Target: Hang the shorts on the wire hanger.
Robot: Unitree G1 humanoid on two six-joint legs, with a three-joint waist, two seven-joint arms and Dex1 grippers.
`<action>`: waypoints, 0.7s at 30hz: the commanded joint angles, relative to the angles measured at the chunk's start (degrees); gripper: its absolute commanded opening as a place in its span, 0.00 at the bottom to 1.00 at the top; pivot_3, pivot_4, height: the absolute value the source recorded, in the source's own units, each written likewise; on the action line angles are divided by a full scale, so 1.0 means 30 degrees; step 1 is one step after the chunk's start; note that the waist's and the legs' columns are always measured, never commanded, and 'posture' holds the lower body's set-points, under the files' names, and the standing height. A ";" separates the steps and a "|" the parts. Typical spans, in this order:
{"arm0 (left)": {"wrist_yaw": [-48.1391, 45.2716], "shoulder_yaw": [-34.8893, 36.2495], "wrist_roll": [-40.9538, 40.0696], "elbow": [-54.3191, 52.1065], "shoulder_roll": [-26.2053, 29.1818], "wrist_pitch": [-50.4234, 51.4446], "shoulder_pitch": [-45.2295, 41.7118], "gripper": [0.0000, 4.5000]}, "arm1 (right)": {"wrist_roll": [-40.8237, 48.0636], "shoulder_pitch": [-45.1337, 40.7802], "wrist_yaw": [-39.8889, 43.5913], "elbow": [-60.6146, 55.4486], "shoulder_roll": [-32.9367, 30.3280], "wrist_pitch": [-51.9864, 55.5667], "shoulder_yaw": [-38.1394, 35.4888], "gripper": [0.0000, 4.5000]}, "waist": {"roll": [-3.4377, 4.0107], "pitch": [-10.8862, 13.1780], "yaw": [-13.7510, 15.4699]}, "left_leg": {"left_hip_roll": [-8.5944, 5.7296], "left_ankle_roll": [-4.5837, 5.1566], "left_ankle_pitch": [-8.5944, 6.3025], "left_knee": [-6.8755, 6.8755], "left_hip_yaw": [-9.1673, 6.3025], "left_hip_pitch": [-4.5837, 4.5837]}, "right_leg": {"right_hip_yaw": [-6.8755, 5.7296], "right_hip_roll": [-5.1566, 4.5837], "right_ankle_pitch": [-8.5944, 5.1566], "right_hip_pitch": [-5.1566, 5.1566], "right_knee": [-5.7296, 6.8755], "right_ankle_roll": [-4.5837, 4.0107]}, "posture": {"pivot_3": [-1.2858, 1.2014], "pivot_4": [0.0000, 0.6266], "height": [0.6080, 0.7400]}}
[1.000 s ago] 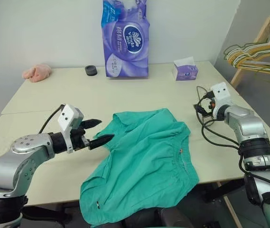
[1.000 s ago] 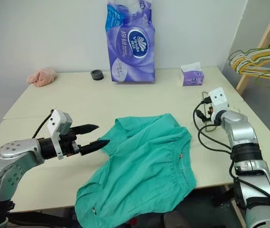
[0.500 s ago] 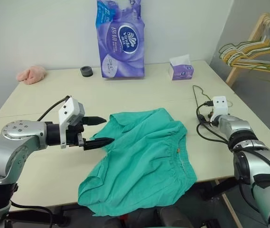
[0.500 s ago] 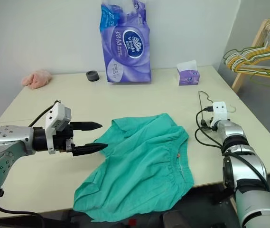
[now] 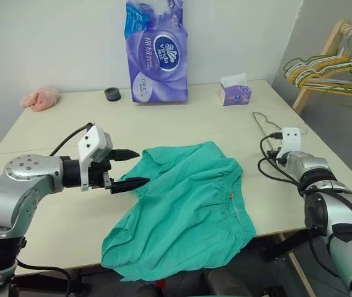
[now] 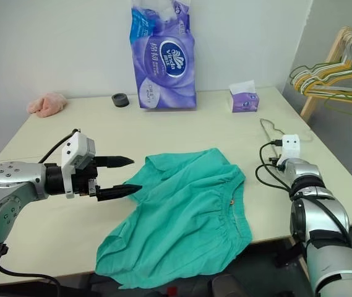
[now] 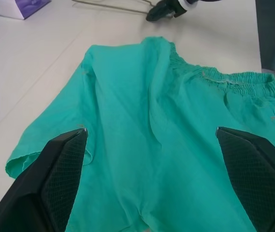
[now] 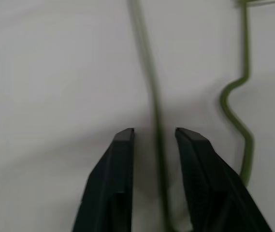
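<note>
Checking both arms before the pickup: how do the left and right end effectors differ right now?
The left end effector stands wide open at the shorts' edge; the right end effector is nearly closed around the wire hanger. Both have black fingers and sit low over the table.

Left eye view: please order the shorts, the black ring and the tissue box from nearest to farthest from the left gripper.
Measured from the left gripper:
1. The shorts, right beside its fingertips, at the table's near edge.
2. The black ring, far side of the table, near the wall.
3. The tissue box, far side, towards the robot's right.
</note>
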 commanded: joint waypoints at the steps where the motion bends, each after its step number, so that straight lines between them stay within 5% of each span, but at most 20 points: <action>1: 0.0080 0.0284 0.0075 -0.0118 0.0075 -0.0276 -0.0205 1.00 | -0.0586 0.0301 0.0807 -0.0134 -0.0188 0.0018 0.0409 0.03 | -0.0001 -0.0003 -0.0002 | 0.0001 0.0000 0.0000 -0.0001 -0.0004 0.0000 | -0.0003 0.0000 0.0000 0.0000 0.0001 0.0000 | 0.44 0.02 1.00; 12: 0.0054 0.0445 0.0152 -0.0022 0.0060 -0.0383 0.0125 1.00 | -0.0955 0.1154 0.5003 -0.1457 -0.0863 0.0849 0.1155 0.00 | -0.0017 -0.0034 -0.0057 | 0.0011 0.0000 0.0000 -0.0003 -0.0017 0.0007 | -0.0013 0.0005 0.0000 0.0003 0.0003 0.0001 | 0.44 0.02 1.00; 21: 0.2356 0.1091 0.0875 0.2286 -0.1107 -0.0545 -0.0744 1.00 | -0.1370 0.4191 0.7612 -0.8261 -0.1557 -0.0601 0.2481 0.00 | -0.0012 -0.0035 -0.0053 | 0.0014 0.0000 0.0000 0.0001 -0.0032 0.0004 | -0.0024 0.0004 0.0002 -0.0001 0.0013 0.0012 | 0.43 0.03 1.00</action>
